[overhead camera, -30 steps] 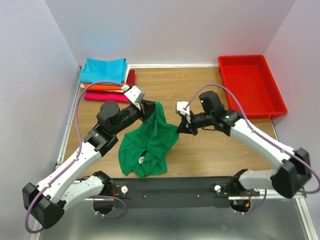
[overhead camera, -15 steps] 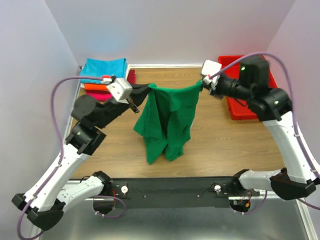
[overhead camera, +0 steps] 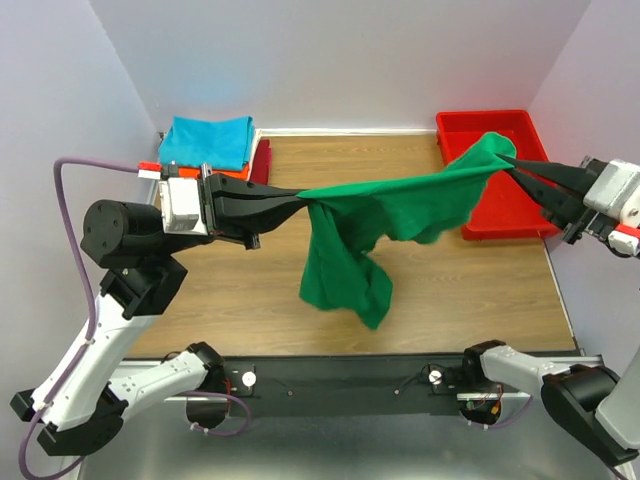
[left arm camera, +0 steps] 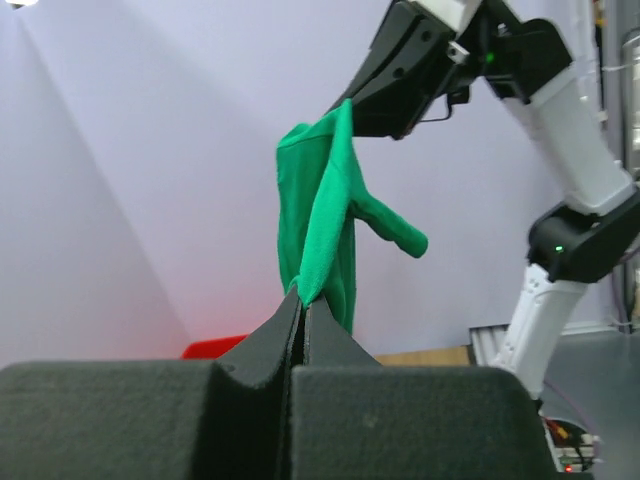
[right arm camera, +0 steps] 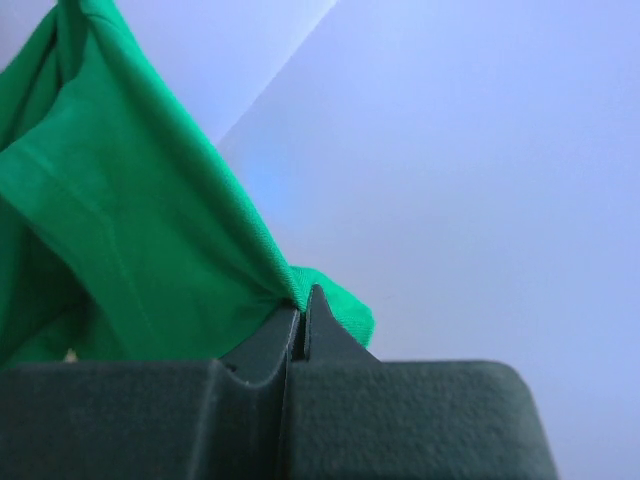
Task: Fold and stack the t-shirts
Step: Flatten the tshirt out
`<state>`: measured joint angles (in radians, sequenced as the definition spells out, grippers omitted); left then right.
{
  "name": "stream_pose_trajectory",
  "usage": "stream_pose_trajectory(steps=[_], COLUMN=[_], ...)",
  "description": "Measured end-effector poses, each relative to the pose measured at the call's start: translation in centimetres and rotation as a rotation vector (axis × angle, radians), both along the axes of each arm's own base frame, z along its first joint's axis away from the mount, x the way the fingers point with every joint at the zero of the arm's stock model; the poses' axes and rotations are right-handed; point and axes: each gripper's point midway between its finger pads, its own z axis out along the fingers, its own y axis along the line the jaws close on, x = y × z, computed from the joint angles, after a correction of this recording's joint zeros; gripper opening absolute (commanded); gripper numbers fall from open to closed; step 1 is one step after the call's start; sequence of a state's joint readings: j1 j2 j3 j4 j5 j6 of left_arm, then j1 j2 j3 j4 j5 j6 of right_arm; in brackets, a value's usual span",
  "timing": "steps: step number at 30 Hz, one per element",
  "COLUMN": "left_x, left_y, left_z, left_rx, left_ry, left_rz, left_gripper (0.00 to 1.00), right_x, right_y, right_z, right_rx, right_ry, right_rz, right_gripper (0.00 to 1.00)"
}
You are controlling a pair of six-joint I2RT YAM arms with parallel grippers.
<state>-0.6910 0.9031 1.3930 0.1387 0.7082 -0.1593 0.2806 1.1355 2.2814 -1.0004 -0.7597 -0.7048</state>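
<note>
The green t-shirt hangs in the air, stretched between both grippers, its lower part bunched and dangling above the table. My left gripper is shut on its left end; in the left wrist view the jaws pinch a green fold at the tips. My right gripper is shut on its right end; the cloth fills the right wrist view at the tips. A stack of folded t-shirts, turquoise on top with orange and dark red under it, lies at the far left corner.
A red plastic tray stands at the far right of the wooden table, partly behind the stretched shirt. White walls close in the back and both sides. A black rail runs along the near edge.
Both arms have lifted and pulled apart. The green shirt, first heaped on the table, now hangs stretched wide between the grippers high above it.
</note>
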Motion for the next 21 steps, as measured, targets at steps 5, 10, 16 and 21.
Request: stream_pose_trajectory(steps=[5, 10, 16, 21], left_x=[0.2, 5.3, 19.9, 33.0], left_y=[-0.8, -2.5, -1.4, 5.8], left_z=[-0.6, -6.7, -22.1, -37.8], left_rx=[0.003, 0.043, 0.156, 0.276], left_ry=[0.006, 0.132, 0.533, 0.947], left_rz=[-0.028, 0.086, 0.429, 0.845], left_gripper=[0.0, 0.0, 0.6, 0.77], right_x=[2.3, 12.4, 27.2, 34.1], right_y=[-0.4, 0.1, 1.2, 0.3], right_z=[-0.4, -6.5, -26.6, -42.2], right_rx=[0.034, 0.047, -0.058, -0.117], right_ry=[0.07, 0.261, 0.645, 0.934], right_rz=[-0.071, -0.226, -0.435, -0.633], right_gripper=[0.01, 0.0, 0.55, 1.0])
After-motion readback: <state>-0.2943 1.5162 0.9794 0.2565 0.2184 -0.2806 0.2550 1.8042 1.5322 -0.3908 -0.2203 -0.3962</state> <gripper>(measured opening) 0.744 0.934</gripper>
